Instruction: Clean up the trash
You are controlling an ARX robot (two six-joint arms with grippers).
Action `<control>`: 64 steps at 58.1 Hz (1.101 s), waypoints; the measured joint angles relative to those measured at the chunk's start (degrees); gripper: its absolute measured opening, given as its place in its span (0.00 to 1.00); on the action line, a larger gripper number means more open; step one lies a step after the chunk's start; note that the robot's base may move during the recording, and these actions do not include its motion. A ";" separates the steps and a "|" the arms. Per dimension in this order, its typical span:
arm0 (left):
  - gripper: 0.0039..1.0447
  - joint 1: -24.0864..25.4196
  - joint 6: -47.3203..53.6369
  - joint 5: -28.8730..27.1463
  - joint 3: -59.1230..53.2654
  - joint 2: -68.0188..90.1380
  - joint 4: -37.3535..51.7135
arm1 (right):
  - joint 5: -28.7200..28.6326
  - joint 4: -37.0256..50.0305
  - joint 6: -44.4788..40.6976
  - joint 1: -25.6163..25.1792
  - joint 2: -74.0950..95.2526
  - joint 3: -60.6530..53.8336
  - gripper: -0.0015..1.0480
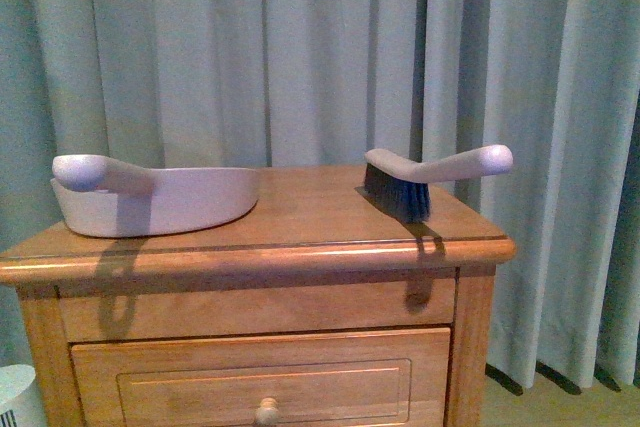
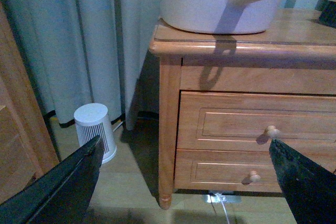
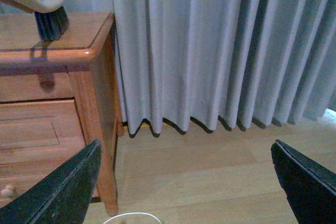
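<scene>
Atop the cabinet [image 1: 300, 215] sit dustpan [image 1: 170, 205] and brush [image 1: 415, 175]; left gripper [image 2: 185, 141] and right gripper [image 3: 185, 142] gape open.

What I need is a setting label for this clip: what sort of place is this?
Most likely a room in a home, perhaps a bedroom: a wooden drawer cabinet like a nightstand, floor-length curtains behind it, and a wood-look floor.

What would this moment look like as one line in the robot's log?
left hand: open, empty | right hand: open, empty | dustpan, brush: on cabinet top | trash: not in view
</scene>
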 joint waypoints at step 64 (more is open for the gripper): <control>0.93 2.84 -10.21 10.71 20.59 32.09 -6.69 | 0.02 -0.09 0.02 0.00 0.00 0.00 0.93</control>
